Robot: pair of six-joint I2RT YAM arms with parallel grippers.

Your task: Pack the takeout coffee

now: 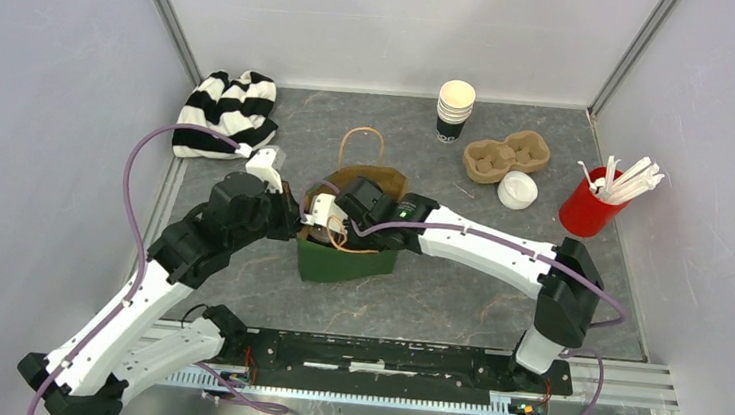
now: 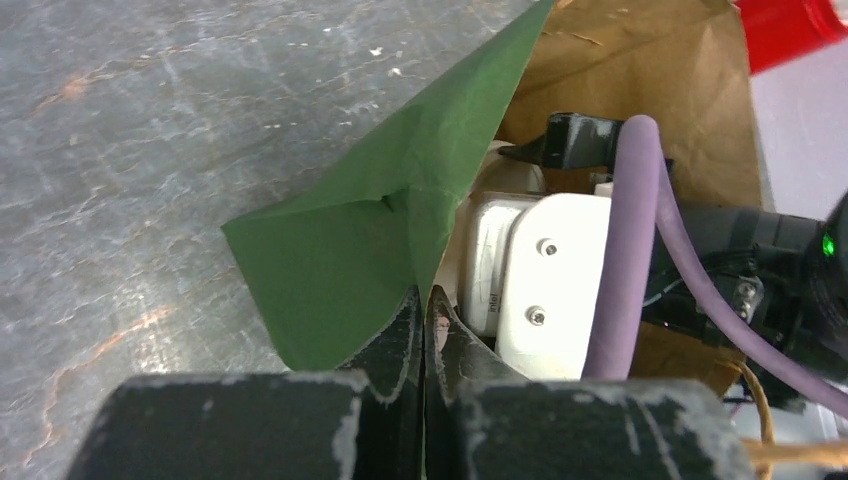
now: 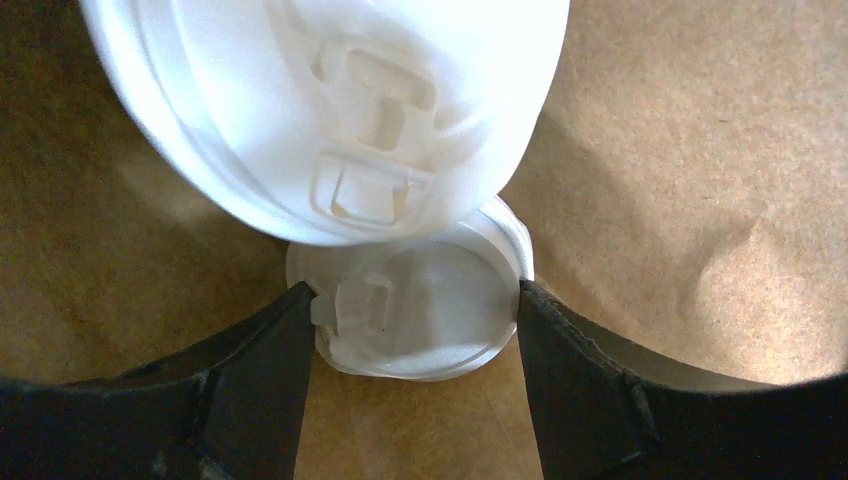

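- The green paper bag with a brown kraft lining [image 1: 343, 264] stands open in the middle of the grey table [image 1: 456, 296], and both arms meet at its mouth.
- The left gripper [image 2: 422, 312] is at the bag's left rim. Its wrist view shows the two black fingers pressed together on the green wall, which creases outward into a fold. From above this pinch is hidden under the arm.
- The right gripper [image 3: 413, 293] reaches down inside the bag. The top view shows only its white camera housing and purple cable in the opening.
- The right wrist view best shows the coffee, which is inside the bag. The gripped lid [image 3: 415, 315], round white plastic with a sip tab, lies between the spread black fingers, each fingertip against its rim.
- The nearer lid [image 3: 330, 110], also round white plastic, sits tilted just above it and overlaps its upper edge (the dark cup bodies are hidden beneath both lids).
- Brown lining fills the rest of that view.
- Toward the back wall, the bag's tan cord handle [image 1: 361, 145] stands up in a loop from its back rim.
- Behind and to the right of the bag stands a stack of paper cups, dark outside and cream inside [image 1: 454, 110], with a brown pulp cup carrier [image 1: 505, 156] beside it and a loose white lid [image 1: 518, 191] touching the carrier's front edge.
- Farther right of the bag is a red cup of white stirrers [image 1: 590, 205].
- Behind and to the left of the bag lies a crumpled black-and-white striped cloth [image 1: 229, 110].
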